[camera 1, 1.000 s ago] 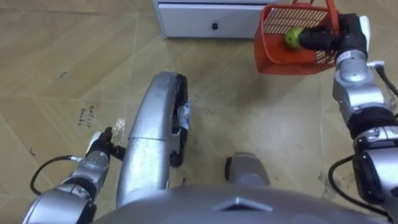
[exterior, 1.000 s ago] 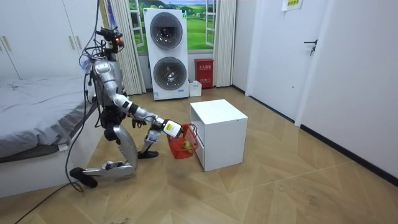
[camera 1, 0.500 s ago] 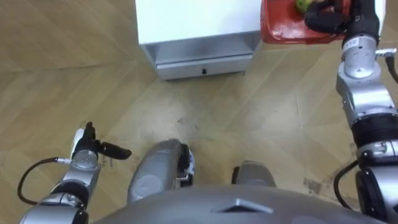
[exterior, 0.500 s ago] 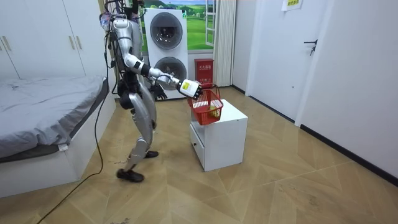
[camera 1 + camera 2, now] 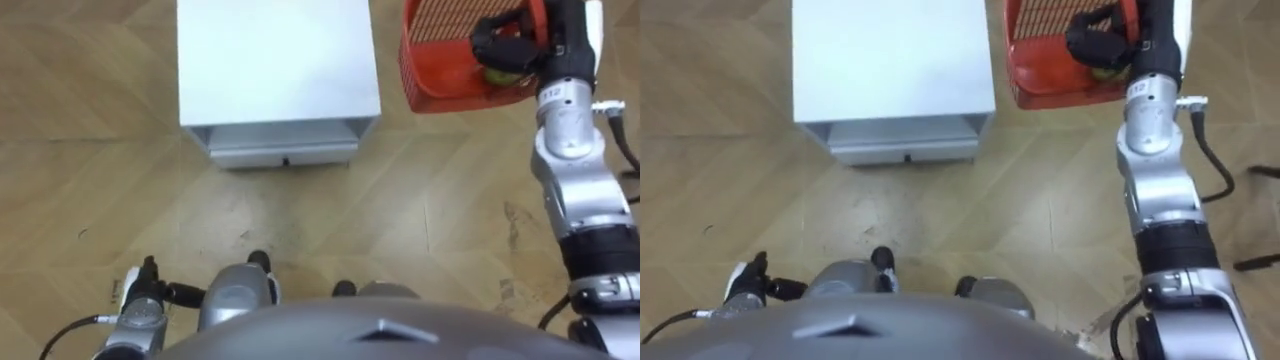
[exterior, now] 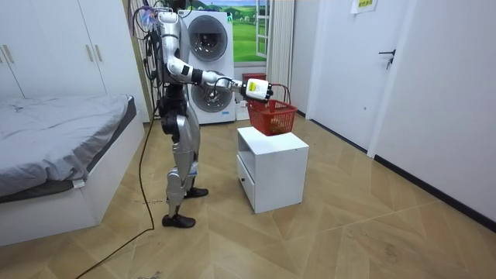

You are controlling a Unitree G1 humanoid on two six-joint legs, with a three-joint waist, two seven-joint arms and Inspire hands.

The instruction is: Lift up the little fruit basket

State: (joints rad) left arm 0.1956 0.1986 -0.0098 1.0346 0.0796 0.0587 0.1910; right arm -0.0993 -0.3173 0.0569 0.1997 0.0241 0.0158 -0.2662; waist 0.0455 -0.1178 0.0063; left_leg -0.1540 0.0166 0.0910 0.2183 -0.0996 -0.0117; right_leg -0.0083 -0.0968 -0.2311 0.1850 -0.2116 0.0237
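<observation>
On a wooden floor (image 5: 90, 170) the robot stands upright before a white cabinet (image 5: 275, 60). Low at its side, the left hand (image 5: 140, 300) is half hidden, but open. The right arm reaches straight forward. The right hand (image 5: 503, 45) curls round the handle of the red fruit basket (image 5: 440, 70), which is in the air by the cabinet's right edge and cut off at the top. It half covers a green fruit (image 5: 492, 73).

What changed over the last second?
The robot rose from kneeling to standing before the white cabinet, and the right hand carried the red basket from near the floor to higher than the cabinet top. Unchanged: that hand's grip on the basket, the green fruit inside, the left hand low and idle.
</observation>
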